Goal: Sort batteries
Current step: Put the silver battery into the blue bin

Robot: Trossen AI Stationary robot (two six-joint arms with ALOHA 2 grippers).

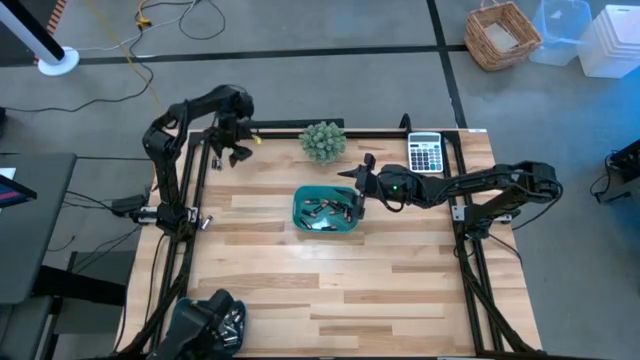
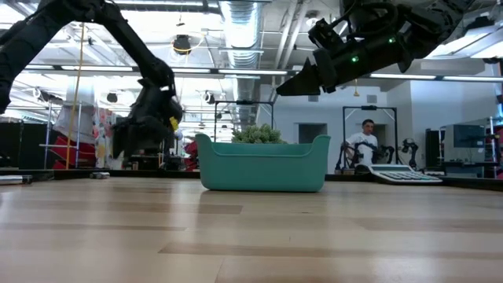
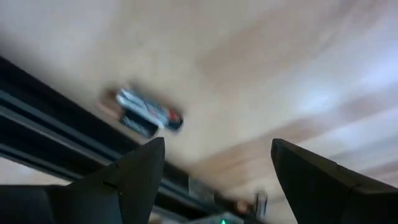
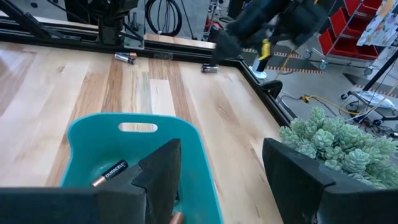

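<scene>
High view: right pincer (image 1: 352, 185) apart, empty, hovering over teal tray (image 1: 300, 205) edge; batteries (image 1: 325, 211) heaped just below; left pincer (image 1: 238, 152) apart above surface (image 1: 300, 290) corner, two batteries (image 3: 148, 112) beneath.

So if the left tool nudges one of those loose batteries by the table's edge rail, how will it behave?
The battery is a smooth little cylinder lying on its side on bare wood, so it will probably roll. It looks rigid and likely slippery. The open left tool hangs above it.
</scene>
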